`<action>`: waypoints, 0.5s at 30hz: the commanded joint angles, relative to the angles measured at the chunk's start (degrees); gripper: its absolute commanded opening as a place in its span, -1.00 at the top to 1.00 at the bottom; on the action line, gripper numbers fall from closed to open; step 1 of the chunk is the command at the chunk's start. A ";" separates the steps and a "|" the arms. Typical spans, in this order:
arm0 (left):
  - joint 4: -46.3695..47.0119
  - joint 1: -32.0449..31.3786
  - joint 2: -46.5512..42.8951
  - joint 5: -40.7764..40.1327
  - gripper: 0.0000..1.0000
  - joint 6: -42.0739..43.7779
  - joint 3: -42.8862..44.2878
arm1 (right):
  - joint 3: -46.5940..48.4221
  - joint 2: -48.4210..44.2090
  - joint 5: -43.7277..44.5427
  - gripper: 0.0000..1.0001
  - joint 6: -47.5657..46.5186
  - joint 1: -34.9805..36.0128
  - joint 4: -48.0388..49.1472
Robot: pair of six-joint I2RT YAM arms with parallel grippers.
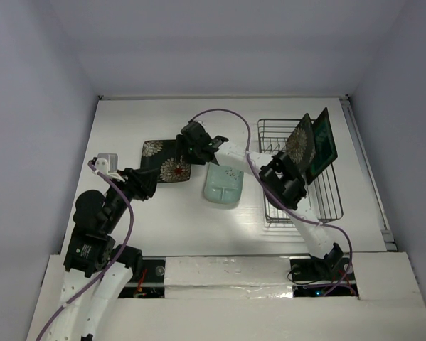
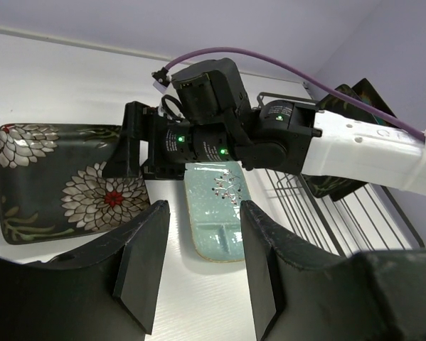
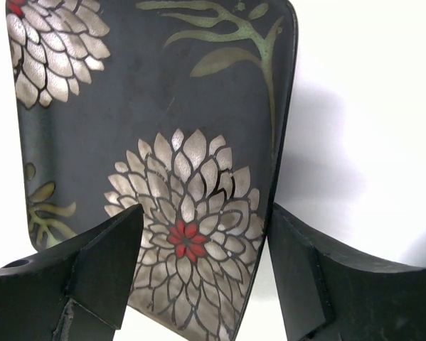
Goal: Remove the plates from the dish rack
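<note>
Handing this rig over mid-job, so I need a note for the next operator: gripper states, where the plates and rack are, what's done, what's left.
Left gripper: open, empty, above the table, facing the two unloaded plates.
Right gripper: open, straddling an edge of the flowered plate, which lies flat on the table.
Done: the flowered plate and the mint-green plate lie side by side on the table, left of the dish rack.
Left: the second flowered plate and the teal-centred plate stand upright in the dish rack.
</note>
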 commanded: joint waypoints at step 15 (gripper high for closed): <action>1.91 -0.21 -0.01 -0.90 0.16 -0.28 0.25 | -19.32 -38.07 22.73 0.59 -15.12 -0.74 0.94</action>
